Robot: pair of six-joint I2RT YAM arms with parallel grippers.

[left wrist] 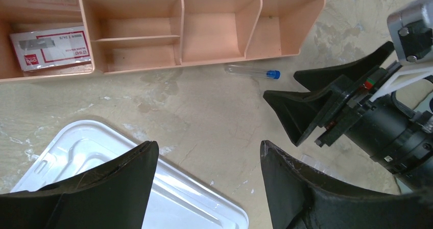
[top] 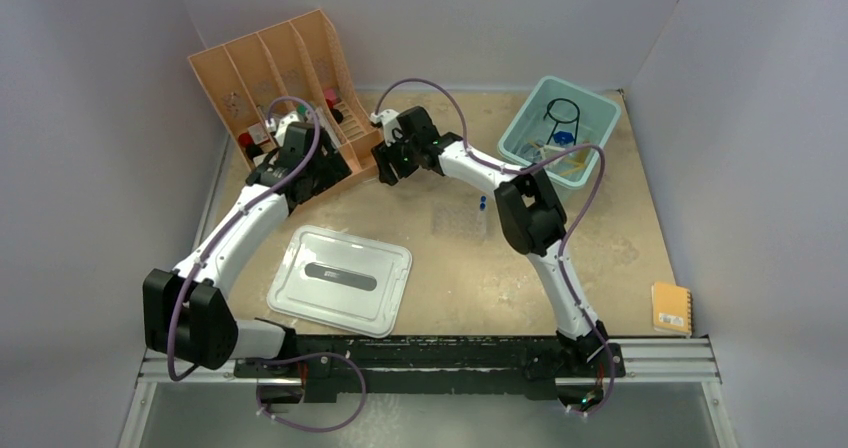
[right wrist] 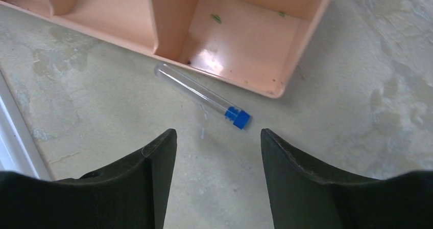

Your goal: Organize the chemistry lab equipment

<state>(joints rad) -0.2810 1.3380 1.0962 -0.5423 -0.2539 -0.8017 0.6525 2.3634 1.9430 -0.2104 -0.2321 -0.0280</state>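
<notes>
Hovering above the table, the right gripper has its jaws spread apart with nothing between them. One blue-capped thin tube lies flat just ahead of its fingertips. The cap end is nearest the gap and the clear end sits just beside the peach slotted organizer beyond. The left gripper is likewise spread and empty. The pale lid lies beneath one of its fingers, and the same tube lies farther ahead.
</notes>
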